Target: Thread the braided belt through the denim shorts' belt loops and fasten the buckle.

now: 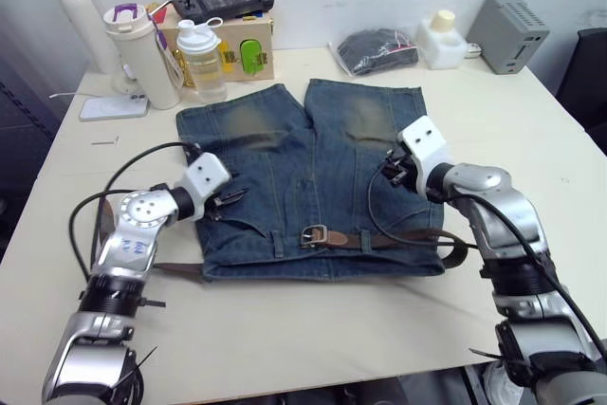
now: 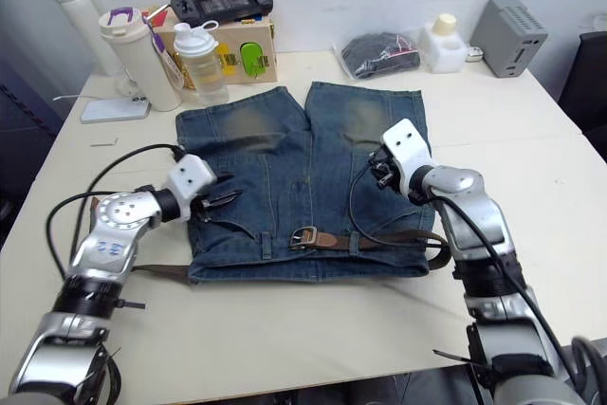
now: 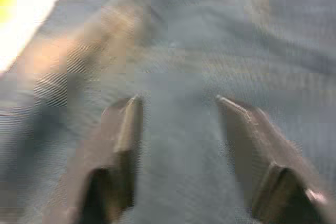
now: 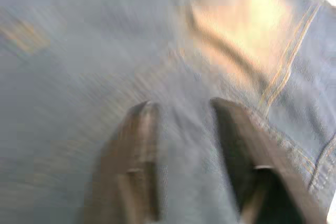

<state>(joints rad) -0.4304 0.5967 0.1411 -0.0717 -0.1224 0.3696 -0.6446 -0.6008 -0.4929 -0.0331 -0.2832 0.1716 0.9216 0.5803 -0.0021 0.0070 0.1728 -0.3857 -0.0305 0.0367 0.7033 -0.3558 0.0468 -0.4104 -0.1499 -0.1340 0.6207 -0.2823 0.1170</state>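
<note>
belt point(image 1: 398, 238) run along the waistband of the shorts point(image 1: 313, 177) on the table point(image 1: 285, 329), buckle point(image 1: 314, 235) at the middle.
left gripper point(image 3: 178, 109) and right gripper point(image 4: 181, 109) hang over the denim, both with fingers spread and holding nothing.

Denim shorts point(image 1: 313, 177): faded blue-grey, worn tan patches on both legs. Braided belt point(image 1: 398, 239): dark brown, woven pattern. Leather tip by buckle point(image 1: 315, 235): lighter brown; buckle silver. Table point(image 1: 285, 339): pale cream. Grippers: white casings, black fingers point(image 3: 123, 129). Tall bottle point(image 1: 78, 11) white. Box point(image 1: 248, 52) tan with green patch. Grey box point(image 1: 508, 31). Black bundle point(image 1: 377, 48) in clear bag.
</note>
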